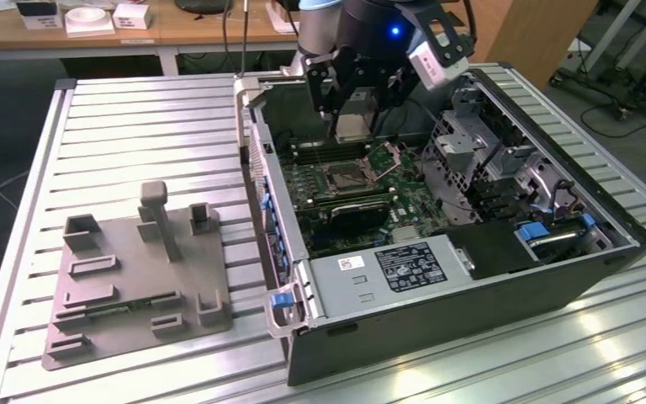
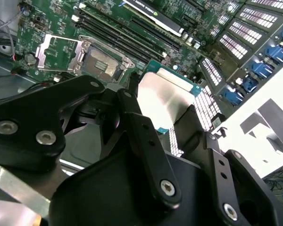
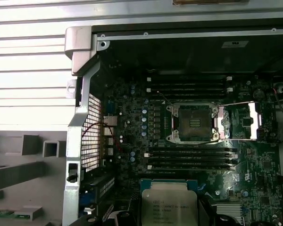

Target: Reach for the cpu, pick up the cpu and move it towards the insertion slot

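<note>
Surface: ribbed metal bench (image 1: pixel 132 118), wooden desk behind | Items: one open computer case (image 1: pixel 458 278), one grey fixture (image 1: pixel 132 278) | hand (image 1: pixel 353 126) grasping the cpu (image 1: pixel 353 126) above the insertion slot (image 1: pixel 352 177), near case's far edge

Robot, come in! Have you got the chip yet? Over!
Fingers shut on cpu. Cpu held above open insertion slot, not in. Nothing blocking.

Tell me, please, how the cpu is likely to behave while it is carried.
The cpu looks thin and rigid, so probably won't flex. Its smooth metal top may be slippery. The tool holds it by its edges above the insertion slot, so a knock could plausibly shift it.
</note>
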Robot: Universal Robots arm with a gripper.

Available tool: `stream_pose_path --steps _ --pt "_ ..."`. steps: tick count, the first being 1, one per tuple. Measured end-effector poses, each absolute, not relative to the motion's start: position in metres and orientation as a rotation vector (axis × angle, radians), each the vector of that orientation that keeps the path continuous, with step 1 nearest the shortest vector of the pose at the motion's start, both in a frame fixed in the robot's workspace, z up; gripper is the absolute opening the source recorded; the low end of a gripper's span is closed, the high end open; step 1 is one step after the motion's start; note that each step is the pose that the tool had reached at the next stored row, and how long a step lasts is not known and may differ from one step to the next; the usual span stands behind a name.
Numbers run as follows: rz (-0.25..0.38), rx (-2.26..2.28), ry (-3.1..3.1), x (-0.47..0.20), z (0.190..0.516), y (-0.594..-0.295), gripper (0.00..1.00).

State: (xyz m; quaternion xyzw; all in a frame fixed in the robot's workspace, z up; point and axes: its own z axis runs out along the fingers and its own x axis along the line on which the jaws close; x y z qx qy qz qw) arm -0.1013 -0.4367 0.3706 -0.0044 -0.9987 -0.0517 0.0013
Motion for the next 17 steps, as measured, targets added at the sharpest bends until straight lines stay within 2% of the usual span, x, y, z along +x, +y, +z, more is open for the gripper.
stream_pose_path --steps 17 --pt "-0.162 -0.014 -3.135 -0.0911 0.3705 -0.4367 0.54"
